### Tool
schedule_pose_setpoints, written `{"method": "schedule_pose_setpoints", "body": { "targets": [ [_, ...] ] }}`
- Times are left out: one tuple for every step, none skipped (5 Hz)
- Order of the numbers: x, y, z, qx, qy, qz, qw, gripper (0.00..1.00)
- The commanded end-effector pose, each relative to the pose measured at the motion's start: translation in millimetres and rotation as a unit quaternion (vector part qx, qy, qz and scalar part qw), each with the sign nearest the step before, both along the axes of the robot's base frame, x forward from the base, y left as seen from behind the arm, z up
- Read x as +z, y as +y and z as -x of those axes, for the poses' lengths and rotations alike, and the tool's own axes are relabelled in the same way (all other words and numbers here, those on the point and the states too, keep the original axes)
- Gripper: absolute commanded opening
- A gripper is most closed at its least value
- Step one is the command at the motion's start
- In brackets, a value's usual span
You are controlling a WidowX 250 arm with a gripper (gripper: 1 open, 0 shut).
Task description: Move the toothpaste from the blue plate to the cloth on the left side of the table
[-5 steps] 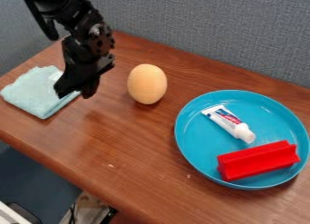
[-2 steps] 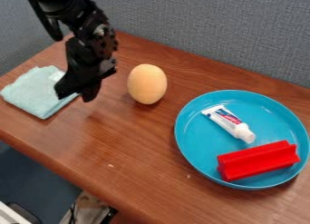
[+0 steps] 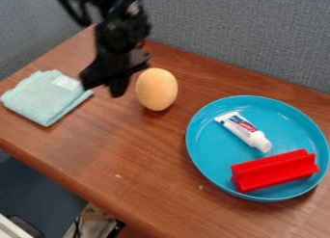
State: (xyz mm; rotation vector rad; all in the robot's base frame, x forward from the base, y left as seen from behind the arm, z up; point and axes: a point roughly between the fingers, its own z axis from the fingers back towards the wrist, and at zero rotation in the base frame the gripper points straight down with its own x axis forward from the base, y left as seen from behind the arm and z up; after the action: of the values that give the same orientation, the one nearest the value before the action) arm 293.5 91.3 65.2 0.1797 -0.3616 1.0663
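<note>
"See the toothpaste tube (image 3: pixel 242 130)?"

"Lies on the turquoise plate (image 3: pixel 211 163); looks like the approach step, gripper (image 3: pixel 103 86) blurred, probably closed."

"Then reach past the egg (image 3: pixel 156 90), open wide, descend."

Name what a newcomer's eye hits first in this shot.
The bright turquoise plate on the right, with the red block near its front rim and the white toothpaste tube above it. Next, the tan egg-shaped object near the table's middle, beside the dark, blurred claw.
</note>
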Motion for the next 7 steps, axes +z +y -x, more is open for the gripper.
{"method": "schedule_pose_setpoints", "body": {
  "targets": [
    [30.0,-34.0,-30.6,-0.049,-0.032,0.004,0.9983,0.0],
    [35.5,-75.8,-48.0,-0.107,-0.032,0.009,0.9937,0.0],
    [30.6,-112.2,-59.7,-0.144,-0.027,0.011,0.9891,0.0],
    [22.2,-136.9,-58.2,-0.153,-0.021,0.018,0.9878,0.0],
    [16.5,-151.7,-49.4,-0.163,-0.019,0.023,0.9861,0.0],
    [8.9,-159.9,-43.5,-0.17,-0.02,0.028,0.9848,0.0],
    [7.4,-164.3,-39.1,-0.178,-0.025,0.029,0.9832,0.0]
  ]
}}
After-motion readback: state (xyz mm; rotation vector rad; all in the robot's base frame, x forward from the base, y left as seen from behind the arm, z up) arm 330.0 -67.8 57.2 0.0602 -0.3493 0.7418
